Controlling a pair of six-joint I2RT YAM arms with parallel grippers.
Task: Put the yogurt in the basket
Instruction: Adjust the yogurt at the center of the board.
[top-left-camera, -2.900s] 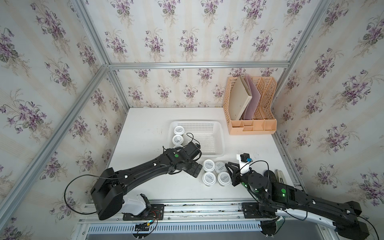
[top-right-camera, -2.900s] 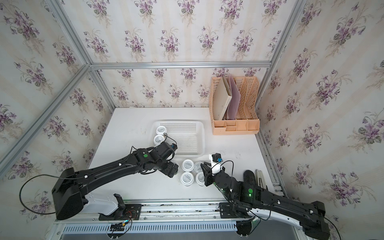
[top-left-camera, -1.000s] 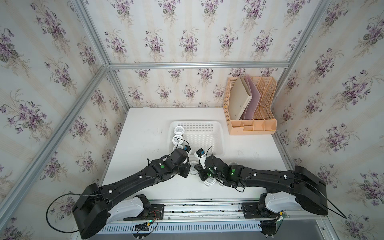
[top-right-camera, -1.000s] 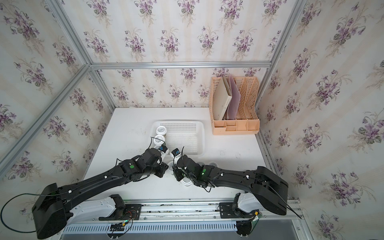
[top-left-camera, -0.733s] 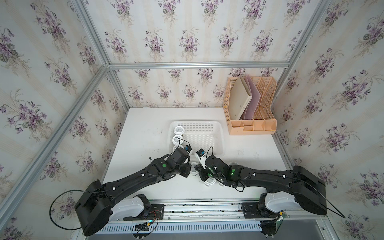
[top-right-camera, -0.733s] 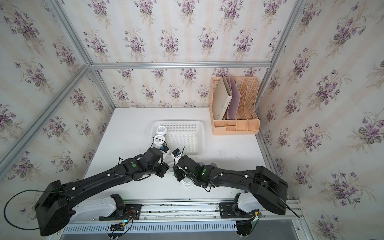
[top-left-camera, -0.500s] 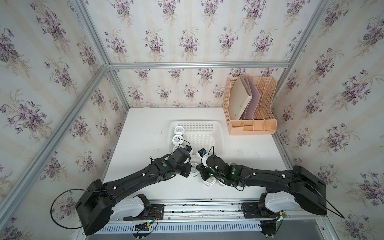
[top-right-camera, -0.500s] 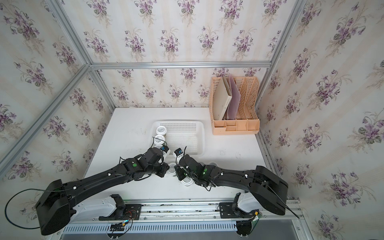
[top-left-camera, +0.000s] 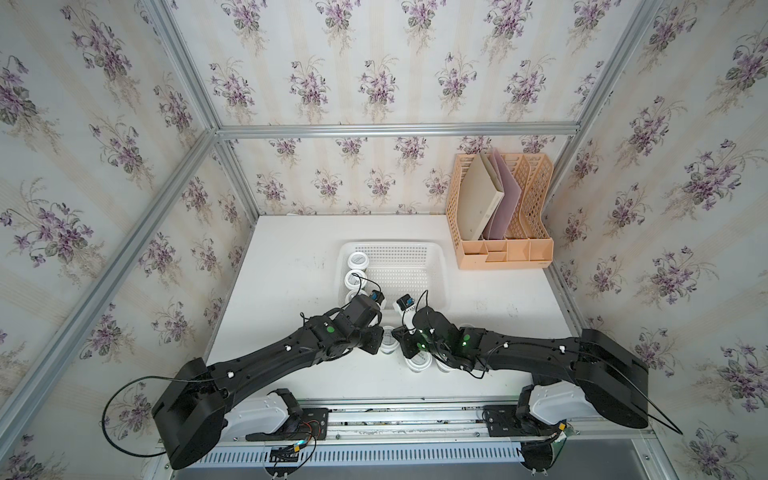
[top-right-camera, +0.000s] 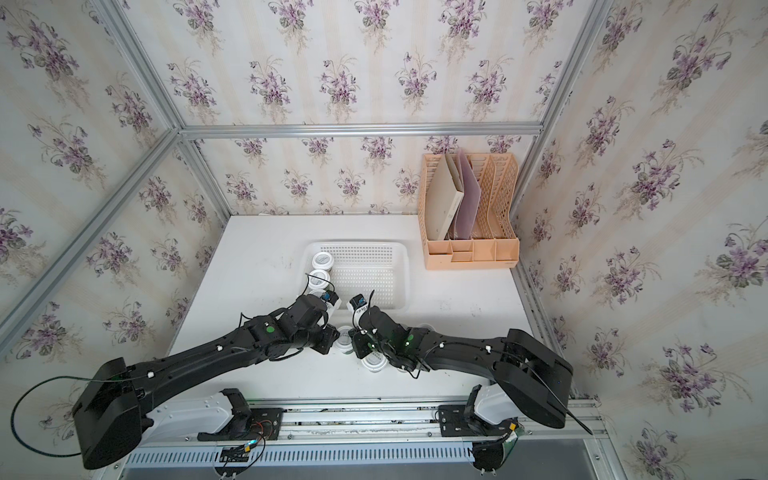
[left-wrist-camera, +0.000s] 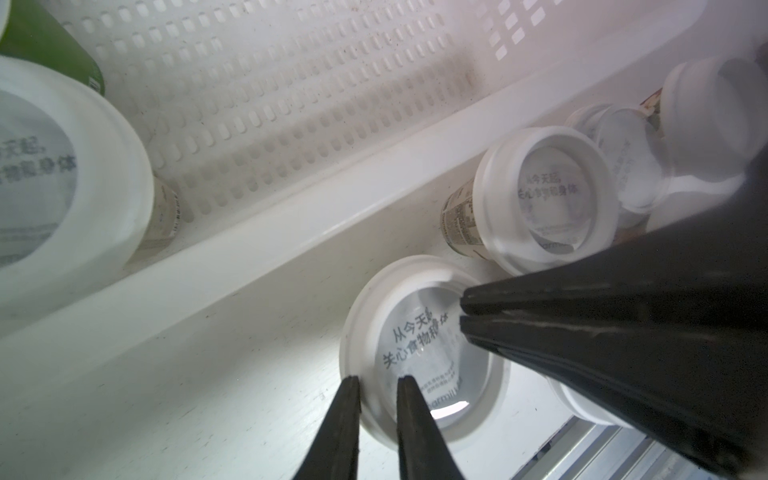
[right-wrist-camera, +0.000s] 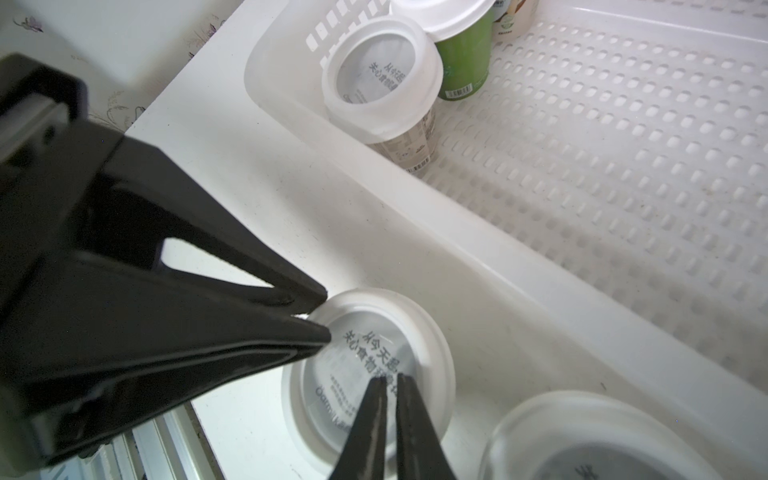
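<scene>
White-lidded yogurt cup (left-wrist-camera: 424, 357) stands on table (top-left-camera: 291, 270), just outside basket (top-left-camera: 390, 245) at its 6 o'clock; left gripper (left-wrist-camera: 378, 386) pinches the lid rim; right gripper (right-wrist-camera: 388, 382) fingers closed together over lid.

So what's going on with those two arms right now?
Both arms are on one yogurt cup standing on the table just outside the basket. The left gripper appears pinched on its lid rim; the right gripper is shut with its tips over the lid. In the basket stand three cups; other cups wait on the table.
</scene>
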